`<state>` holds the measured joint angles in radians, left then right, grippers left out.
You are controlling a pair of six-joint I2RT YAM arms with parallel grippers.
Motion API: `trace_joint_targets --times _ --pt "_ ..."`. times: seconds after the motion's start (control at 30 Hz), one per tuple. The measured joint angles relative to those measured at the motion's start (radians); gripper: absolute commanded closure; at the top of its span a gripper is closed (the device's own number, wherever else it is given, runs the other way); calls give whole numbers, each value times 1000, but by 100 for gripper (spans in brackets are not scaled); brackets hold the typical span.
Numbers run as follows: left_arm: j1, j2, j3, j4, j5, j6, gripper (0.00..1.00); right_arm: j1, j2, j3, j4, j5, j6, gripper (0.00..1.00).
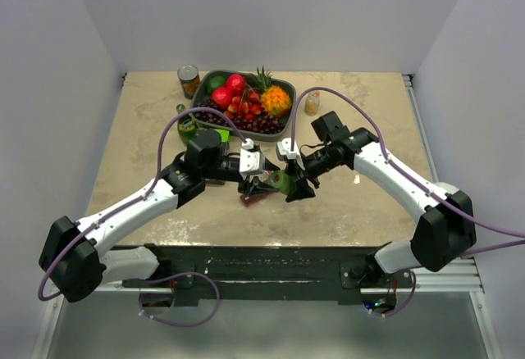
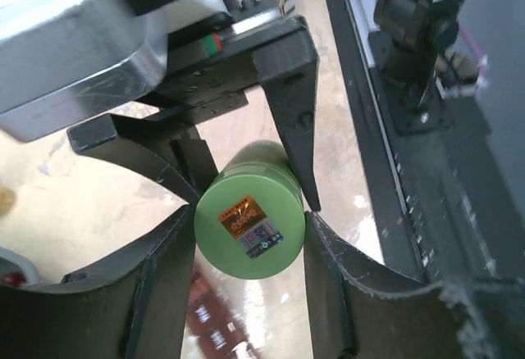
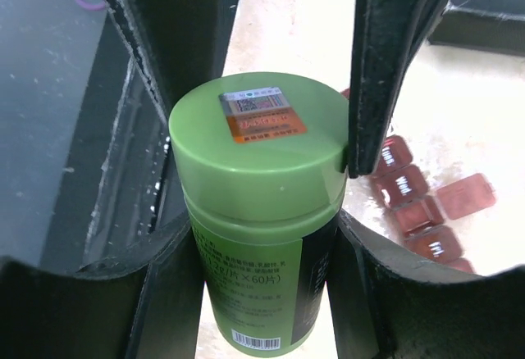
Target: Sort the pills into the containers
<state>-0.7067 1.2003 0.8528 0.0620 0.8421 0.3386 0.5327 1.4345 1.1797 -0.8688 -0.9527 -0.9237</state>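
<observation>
One row of small maroon cells, the pill organiser [image 3: 418,203]. Lies flat on the table [image 1: 369,203] near its front edge, right under the spot where both arms meet. Shows white lettering on the lids, with one translucent red flap sticking out sideways from the row.

Just above it, off the table, a green bottle [image 3: 262,211]. Hangs tilted between the two tools, with a small orange and white sticker on its cap.

Left tool [image 2: 250,223]: clamped on the cap, a finger pressed to each side. Right tool [image 3: 264,232]: clamped on the labelled body below the cap, coming in from the opposite end.

Farther back on the table, well apart from the pill organiser, a dark fruit tray [image 1: 291,88] full of fruit. Beside its left corner a can [image 1: 189,80]; off its right side a small jar [image 1: 312,102].
</observation>
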Motion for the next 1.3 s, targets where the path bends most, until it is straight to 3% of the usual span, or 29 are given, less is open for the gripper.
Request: trace_joint_targets --times 0.07,0.2,0.3,0.43,0.47,0.5,0.53,0.57,0.6,0.73,0.83,1.13,1.3 --pt "-1 -11 -42 67 -33 -116 100 0 -7 -19 17 2 38 100" --pt "-6 -62 -128 138 -239 -477 100 10 -13 -52 116 55 124 100" --pt "-18 -80 -111 59 -439 -827 100 9 -14 -61 196 85 190 100" --pt "-72 -59 -45 -80 -621 -1167 100 1 -14 -65 230 108 249 100" --pt "-80 -52 -39 -95 -649 -1229 82 -2 -14 -68 227 110 257 100" --pt "-84 -45 -37 -102 -665 -1276 58 -3 -14 -69 224 116 264 100" --pt "-86 -39 -37 -106 -677 -1316 42 -4 -14 -70 218 124 270 100" --pt "-87 -36 -37 -109 -684 -1340 13 -5 -14 -71 216 126 275 100" --pt "-87 -36 -36 -112 -689 -1350 1 -6 -14 -71 215 126 278 100" --pt "-78 -66 -36 -143 -651 -1300 1 -35 -15 -71 254 124 291 100" --pt "-43 -177 -94 -116 -594 -1173 1 -59 -15 -71 270 125 293 100" --pt "-46 -441 -306 21 -385 -445 1 -61 -15 -68 208 66 178 100" --pt "-62 -393 -393 130 -314 -118 1 -60 -15 -61 117 2 62 99"
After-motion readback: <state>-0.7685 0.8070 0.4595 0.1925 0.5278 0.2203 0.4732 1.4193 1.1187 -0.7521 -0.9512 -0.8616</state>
